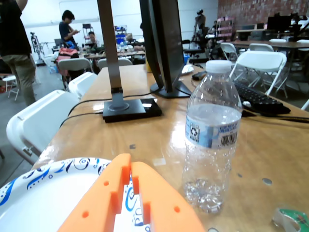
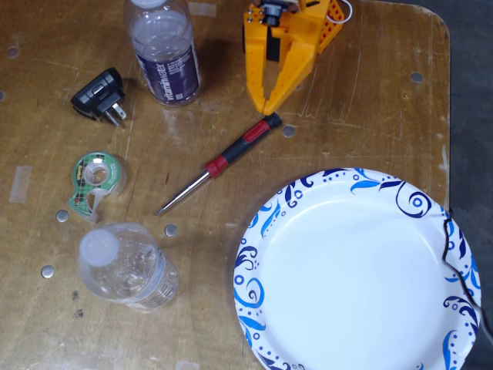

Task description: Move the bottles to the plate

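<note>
Your gripper [image 2: 267, 108] sits w/ fingers nearly together, holding nothing, well above the table. Crinkled bottle [image 2: 127, 267] and vitaminwater bottle [image 2: 163, 54] stand off the plate [image 2: 258, 254].

In the fixed view, the plate [image 2: 354, 270] lies at lower right, the shorter bottle [image 2: 127, 266] left of it. The screwdriver [image 2: 219, 163] lies between them and the taller bottle [image 2: 163, 52], with the tape roll [image 2: 96, 181] and plug [image 2: 100, 96] at left.
</note>
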You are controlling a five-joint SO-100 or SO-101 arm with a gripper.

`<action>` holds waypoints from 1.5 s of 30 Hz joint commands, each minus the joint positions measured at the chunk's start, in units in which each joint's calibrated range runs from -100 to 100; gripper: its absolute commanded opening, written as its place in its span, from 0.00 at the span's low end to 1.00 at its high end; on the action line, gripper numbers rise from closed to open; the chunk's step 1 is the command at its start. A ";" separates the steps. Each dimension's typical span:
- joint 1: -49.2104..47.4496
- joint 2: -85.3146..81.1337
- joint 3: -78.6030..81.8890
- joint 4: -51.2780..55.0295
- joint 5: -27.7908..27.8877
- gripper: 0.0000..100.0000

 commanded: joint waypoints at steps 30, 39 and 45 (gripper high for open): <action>6.06 -0.50 -37.84 34.61 2.77 0.22; 35.50 -0.24 -44.06 43.14 7.20 0.22; 42.40 -0.33 -38.47 39.74 6.63 0.23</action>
